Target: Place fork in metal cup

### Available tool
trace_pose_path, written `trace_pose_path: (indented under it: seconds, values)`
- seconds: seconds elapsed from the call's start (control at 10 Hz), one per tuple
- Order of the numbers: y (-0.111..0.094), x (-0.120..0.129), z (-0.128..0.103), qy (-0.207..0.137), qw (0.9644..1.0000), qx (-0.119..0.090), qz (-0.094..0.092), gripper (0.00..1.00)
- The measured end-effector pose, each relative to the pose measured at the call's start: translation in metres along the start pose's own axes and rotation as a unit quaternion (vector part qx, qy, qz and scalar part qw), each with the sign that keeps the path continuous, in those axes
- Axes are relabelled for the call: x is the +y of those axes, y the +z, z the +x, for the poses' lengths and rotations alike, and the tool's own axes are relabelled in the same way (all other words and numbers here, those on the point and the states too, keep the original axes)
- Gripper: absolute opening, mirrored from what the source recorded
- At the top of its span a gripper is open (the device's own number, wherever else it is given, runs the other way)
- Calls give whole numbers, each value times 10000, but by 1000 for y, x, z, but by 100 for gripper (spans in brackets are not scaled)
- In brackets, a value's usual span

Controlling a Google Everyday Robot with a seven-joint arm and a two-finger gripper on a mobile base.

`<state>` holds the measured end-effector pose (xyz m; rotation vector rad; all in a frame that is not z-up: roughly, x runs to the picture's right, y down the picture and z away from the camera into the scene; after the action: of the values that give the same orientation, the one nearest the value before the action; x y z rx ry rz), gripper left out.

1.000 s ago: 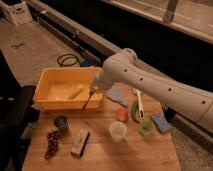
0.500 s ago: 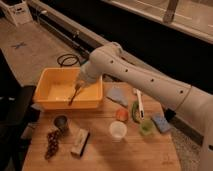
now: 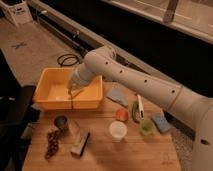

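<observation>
Room: a grey floor [image 3: 30, 55] is lying behind a wooden bench [image 3: 125, 157], with a black cable [image 3: 67, 60] curling on it and a white box [image 3: 17, 11] sitting in the far corner.
Bench: it is carrying a yellow bin [image 3: 50, 80] at the back left and many small things in front of it.
Arm: a big white arm [image 3: 135, 80] is reaching in from the right and bending down over the bin.
Pincer: the pincer [image 3: 73, 94] is hanging at the bin's front wall, squeezed tight on the top of the fork.
Fork: the fork [image 3: 72, 103] is dangling straight down from the pincer, showing as a thin dark line across the bin's front wall, up and a bit right of the metal cup and not touching it.
Metal cup: the metal cup [image 3: 61, 123] is standing upright on the bench, just in front of the bin.
Grapes: dark grapes [image 3: 51, 144] are lying just in front of the metal cup.
Other cup: a white cup [image 3: 118, 130] is standing near the middle, with a small orange fruit [image 3: 121, 114] right behind it.
Right side: a white-handled tool [image 3: 140, 106] is lying near a blue cloth [image 3: 118, 96] and a blue sponge [image 3: 161, 123].
</observation>
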<state>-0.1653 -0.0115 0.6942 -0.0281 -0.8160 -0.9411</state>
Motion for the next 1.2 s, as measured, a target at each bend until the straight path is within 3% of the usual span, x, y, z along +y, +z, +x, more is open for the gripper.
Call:
trace_pose_path:
  seconds: [0.7, 1.2]
  values:
    - [-14, -17, -38, -253, 9991, -145, 317, 0]
    - [-17, -12, -76, -194, 9975, -371, 568, 0]
